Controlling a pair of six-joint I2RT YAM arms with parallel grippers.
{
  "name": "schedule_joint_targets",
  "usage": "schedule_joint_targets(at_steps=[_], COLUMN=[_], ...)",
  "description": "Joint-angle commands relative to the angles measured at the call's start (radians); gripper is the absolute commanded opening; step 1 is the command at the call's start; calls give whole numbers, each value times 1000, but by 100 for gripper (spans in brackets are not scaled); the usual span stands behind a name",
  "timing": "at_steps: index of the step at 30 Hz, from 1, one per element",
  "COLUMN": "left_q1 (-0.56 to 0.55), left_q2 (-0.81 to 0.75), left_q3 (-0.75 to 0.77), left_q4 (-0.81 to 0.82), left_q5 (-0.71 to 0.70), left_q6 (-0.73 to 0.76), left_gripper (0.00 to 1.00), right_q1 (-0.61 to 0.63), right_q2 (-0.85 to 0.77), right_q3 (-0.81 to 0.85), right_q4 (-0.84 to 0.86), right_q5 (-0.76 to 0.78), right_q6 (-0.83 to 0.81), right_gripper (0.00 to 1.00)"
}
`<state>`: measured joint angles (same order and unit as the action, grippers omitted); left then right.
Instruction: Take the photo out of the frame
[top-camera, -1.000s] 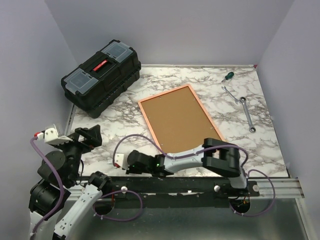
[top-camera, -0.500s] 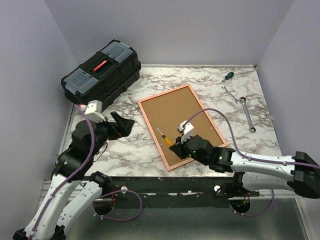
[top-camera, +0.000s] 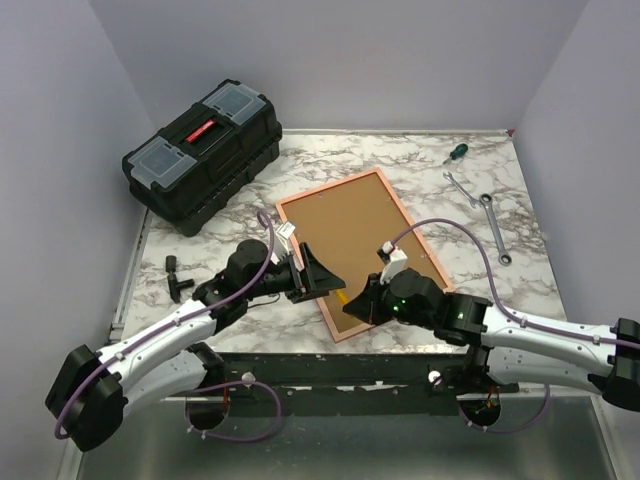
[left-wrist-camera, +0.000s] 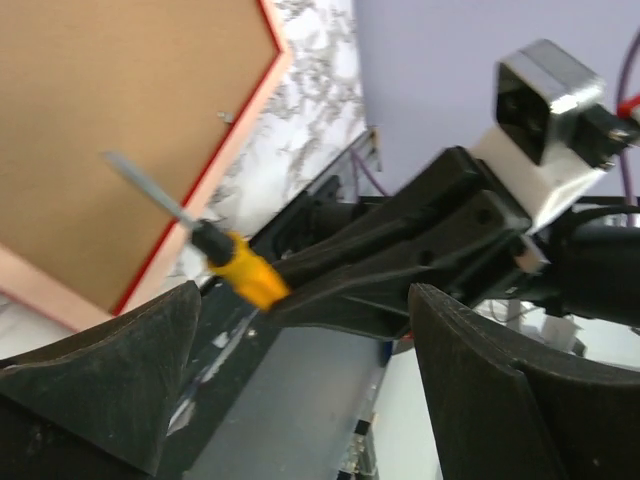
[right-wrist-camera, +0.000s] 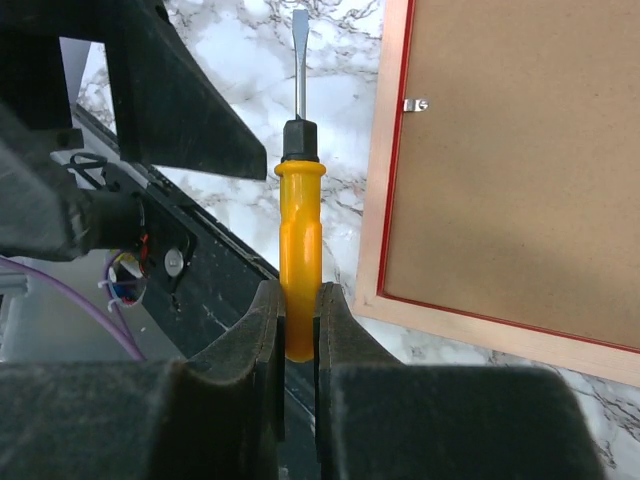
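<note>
The frame (top-camera: 328, 187) lies face down mid-table, brown board (top-camera: 360, 240) up. Its long side runs from the far edge to the near edge, leaning right. The photo is hidden. The left gripper (top-camera: 318, 277) is by the frame's left side, its 2 jaws wide apart. The right gripper (right-wrist-camera: 298, 300) pinches a yellow screwdriver (right-wrist-camera: 298, 230) by the frame's near corner.

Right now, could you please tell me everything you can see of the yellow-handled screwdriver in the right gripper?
The flat-blade screwdriver has a yellow, plastic-looking handle, a black collar and a thin grey metal shaft with a flat tip. The right gripper is shut on the handle's rear end, so the shaft points straight ahead. It hangs over the brown board of the red picture frame, near a corner, apparently not touching it.
</note>
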<state>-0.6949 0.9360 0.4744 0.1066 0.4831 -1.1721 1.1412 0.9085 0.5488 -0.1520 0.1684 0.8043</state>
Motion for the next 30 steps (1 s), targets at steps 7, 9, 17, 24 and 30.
schedule_joint_targets(at_steps=[7,9,17,24,30], left_q1=[-32,-33,-32,-33,-21], left_q2=[-24,-58,-37,1,-2], left_q3=[-24,-39,-4,-23,-13], left_q4=[42,-9,-23,84,98], left_q5=[-140,-197,-198,-177,-144], left_q6=[-125,-146,-151,-193,-226], left_gripper=[71,73,77,21,0], right_q1=[-4,-4,-4,-3,-3], right_q2=[70,69,92,142,148], right_q3=[129,135,142,183,201], right_q4=[-29,-32,11,13,-13], right_q5=[-51,-40,-79,-112,-81], right_q6=[-28,-32,-46,-92,-79], right_gripper=[1,0,1,1,36])
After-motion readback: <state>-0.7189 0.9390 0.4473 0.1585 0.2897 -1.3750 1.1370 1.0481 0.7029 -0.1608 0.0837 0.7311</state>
